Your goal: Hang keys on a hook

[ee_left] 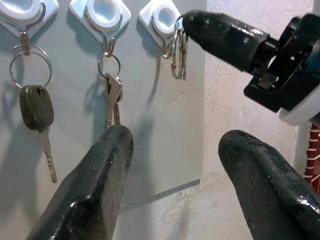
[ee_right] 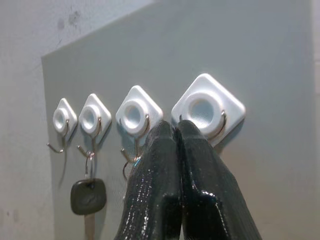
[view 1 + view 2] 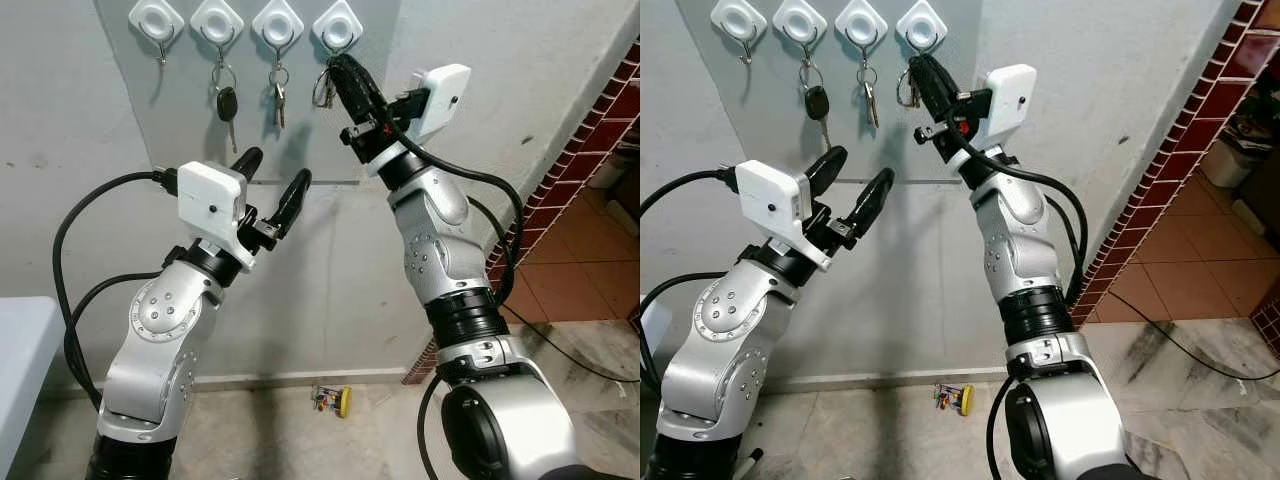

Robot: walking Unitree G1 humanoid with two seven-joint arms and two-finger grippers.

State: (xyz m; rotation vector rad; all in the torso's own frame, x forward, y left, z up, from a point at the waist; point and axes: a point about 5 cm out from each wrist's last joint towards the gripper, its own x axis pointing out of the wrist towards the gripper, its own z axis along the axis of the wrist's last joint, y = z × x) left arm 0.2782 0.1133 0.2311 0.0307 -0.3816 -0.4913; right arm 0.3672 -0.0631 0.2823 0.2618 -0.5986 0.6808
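A grey panel point(image 3: 190, 130) on the wall carries a row of white hooks. The leftmost hook point(image 3: 157, 22) is bare. A black car key point(image 3: 227, 103) hangs from the second, and a small bunch of keys point(image 3: 279, 95) from the third. My right gripper point(image 3: 335, 65) is raised to the rightmost hook point(image 3: 338, 25), its fingers point(image 2: 200, 165) pressed shut. A key ring point(image 1: 177, 55) dangles at their tip, right against that hook's wire. My left gripper point(image 3: 272, 190) stands open and holds nothing, below the panel and pointing up at it.
A red brick wall point(image 3: 590, 130) runs along the right, with tiled floor beneath it. A small coloured object point(image 3: 332, 400) lies on the floor at the wall's foot. A pale surface edge point(image 3: 20, 350) shows at the far left. Black cables loop beside both arms.
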